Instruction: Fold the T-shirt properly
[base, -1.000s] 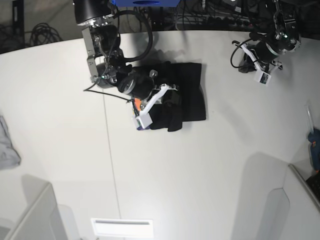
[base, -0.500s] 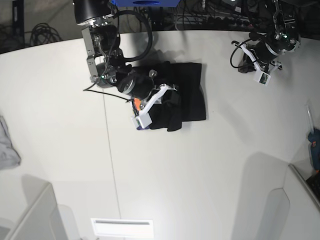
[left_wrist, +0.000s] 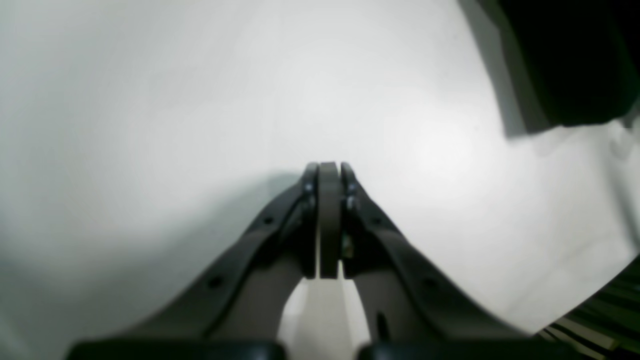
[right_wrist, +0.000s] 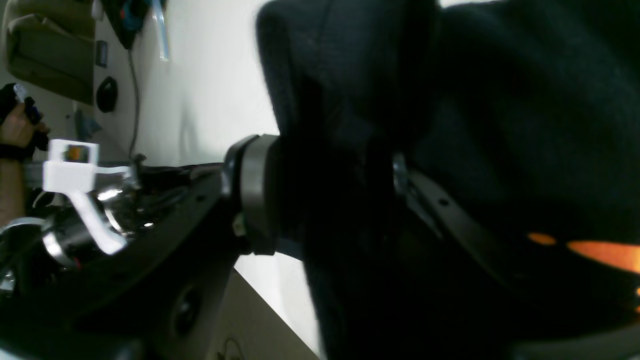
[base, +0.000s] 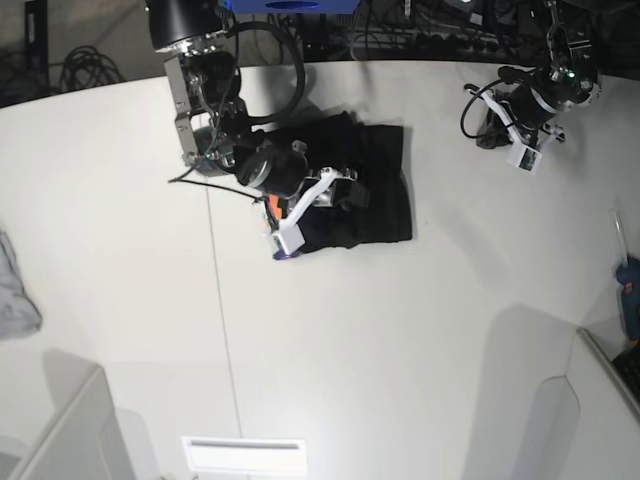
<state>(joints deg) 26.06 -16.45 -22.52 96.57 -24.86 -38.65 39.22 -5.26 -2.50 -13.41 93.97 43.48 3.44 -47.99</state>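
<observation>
Right now I'm seeing one black fabric T-shirt (base: 375, 190) with orange print lying bunched on the white table (base: 400, 350). My right gripper (right_wrist: 330, 200) is part open over its fabric; my left gripper (left_wrist: 329, 172) is hanging clenched, empty. No writing is reading clearly.

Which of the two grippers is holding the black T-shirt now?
Neither; the right gripper is part open over the T-shirt. The left gripper is shut on nothing, above bare table.

T-shirt (base: 370, 190) on table (base: 400, 340)
</observation>
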